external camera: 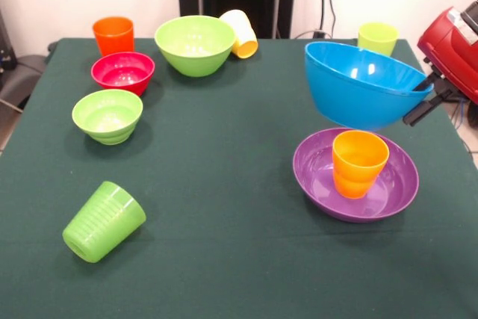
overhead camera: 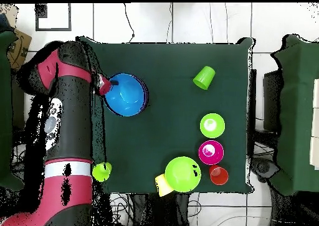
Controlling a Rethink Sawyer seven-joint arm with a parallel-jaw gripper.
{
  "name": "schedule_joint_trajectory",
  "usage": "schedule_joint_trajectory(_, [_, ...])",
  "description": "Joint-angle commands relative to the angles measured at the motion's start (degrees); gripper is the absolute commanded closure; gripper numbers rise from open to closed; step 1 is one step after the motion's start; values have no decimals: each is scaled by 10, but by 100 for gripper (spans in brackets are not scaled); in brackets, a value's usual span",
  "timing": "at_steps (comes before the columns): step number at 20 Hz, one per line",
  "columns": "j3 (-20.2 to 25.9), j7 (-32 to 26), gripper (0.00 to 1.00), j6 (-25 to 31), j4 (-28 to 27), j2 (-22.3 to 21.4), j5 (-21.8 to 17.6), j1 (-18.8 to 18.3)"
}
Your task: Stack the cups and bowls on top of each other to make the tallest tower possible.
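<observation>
My gripper (external camera: 424, 99) comes in from the right and is shut on the rim of the large blue bowl (external camera: 362, 84). It holds the bowl tilted in the air above the wide purple bowl (external camera: 314, 184). An orange-yellow cup (external camera: 359, 162) stands upright inside the purple bowl. In the overhead view the blue bowl (overhead camera: 126, 94) covers the cup and most of the purple bowl (overhead camera: 147, 98), with the gripper (overhead camera: 107, 86) at its left rim.
A green ribbed cup (external camera: 103, 222) lies on its side, front left. A small lime bowl (external camera: 107, 115), a red bowl (external camera: 123, 71) and an orange cup (external camera: 113, 35) line the left. At the back stand a large lime bowl (external camera: 195, 44), a tipped pale yellow cup (external camera: 240, 33) and a yellow-green cup (external camera: 377, 37).
</observation>
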Motion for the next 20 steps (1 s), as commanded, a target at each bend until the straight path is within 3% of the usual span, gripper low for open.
schedule_joint_trajectory(1, [26,155,100,57,-18,8,6,6])
schedule_joint_trajectory(20, [15,167,100,43,-11,24,2,5])
